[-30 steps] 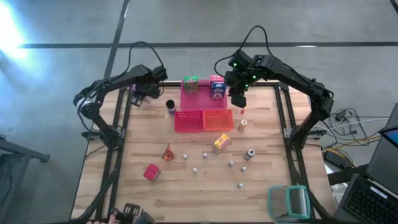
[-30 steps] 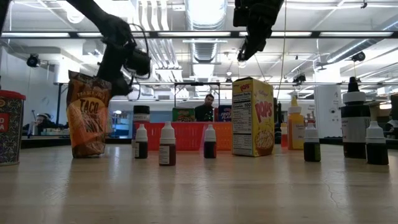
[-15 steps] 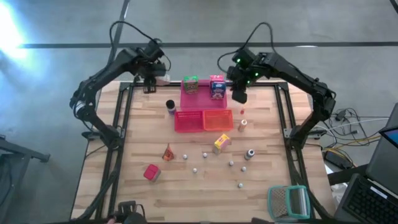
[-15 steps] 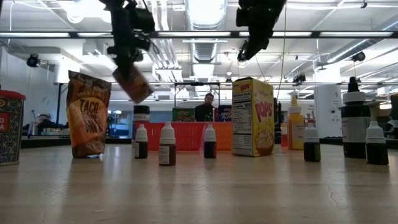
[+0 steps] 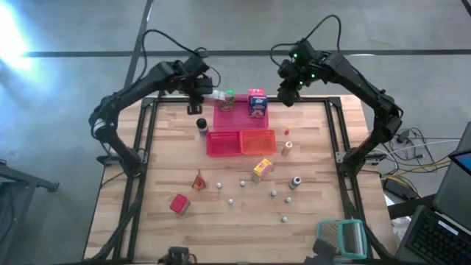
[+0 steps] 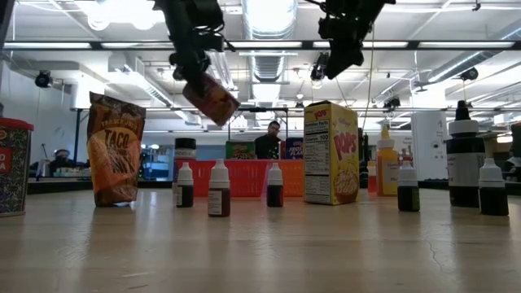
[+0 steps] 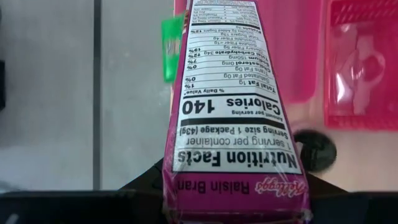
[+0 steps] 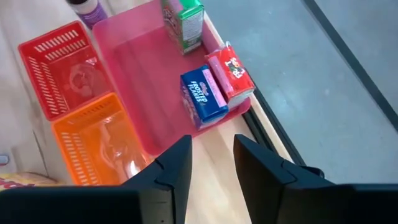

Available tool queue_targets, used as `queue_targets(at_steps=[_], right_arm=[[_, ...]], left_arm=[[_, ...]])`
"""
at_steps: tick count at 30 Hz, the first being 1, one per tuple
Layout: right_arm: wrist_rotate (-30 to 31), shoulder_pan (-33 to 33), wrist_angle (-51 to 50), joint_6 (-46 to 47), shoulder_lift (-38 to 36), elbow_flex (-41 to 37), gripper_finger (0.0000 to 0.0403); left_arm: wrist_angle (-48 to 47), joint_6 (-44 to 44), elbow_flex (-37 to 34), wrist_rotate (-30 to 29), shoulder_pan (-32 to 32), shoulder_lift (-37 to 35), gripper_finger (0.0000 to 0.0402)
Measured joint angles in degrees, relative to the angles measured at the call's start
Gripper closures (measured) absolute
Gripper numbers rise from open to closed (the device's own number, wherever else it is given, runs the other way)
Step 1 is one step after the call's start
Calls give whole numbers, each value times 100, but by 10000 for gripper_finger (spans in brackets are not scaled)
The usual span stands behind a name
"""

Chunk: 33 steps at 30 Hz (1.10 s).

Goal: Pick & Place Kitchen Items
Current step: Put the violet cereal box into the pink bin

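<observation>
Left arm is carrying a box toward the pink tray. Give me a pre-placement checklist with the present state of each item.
1. Left gripper shut on the pink Raisin Bran carton: ok.
2. Carton over the flat pink plastic tray: not ok, only its far end is past the tray's left edge.
3. Bare tray floor to set it on: ok.
4. Green carton and blue Frosted Flakes carton upright in the tray: ok.
5. Right gripper empty, off the tray: ok.

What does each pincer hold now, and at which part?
The left pincer grips a pink Raisin Bran cereal carton by one end. The right pincer is open and holds nothing.
</observation>
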Motion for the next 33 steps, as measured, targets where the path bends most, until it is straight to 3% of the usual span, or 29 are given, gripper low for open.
queue_targets(at_steps=[6,20,23,33], right_arm=[[-4,-183,129,22,-2,0,274],[-8,-329,288,-204,2,0,244],[-9,-327,302,-258,2,0,240],[-9,-327,302,-328,4,0,234]], left_arm=[[95,-105,146,-272,-203,509,257],[-1509,-564,1980,-846,-530,2507,261],[-1538,-617,2167,-1102,-544,2834,261],[-1526,-790,2267,-1158,-571,3367,261]])
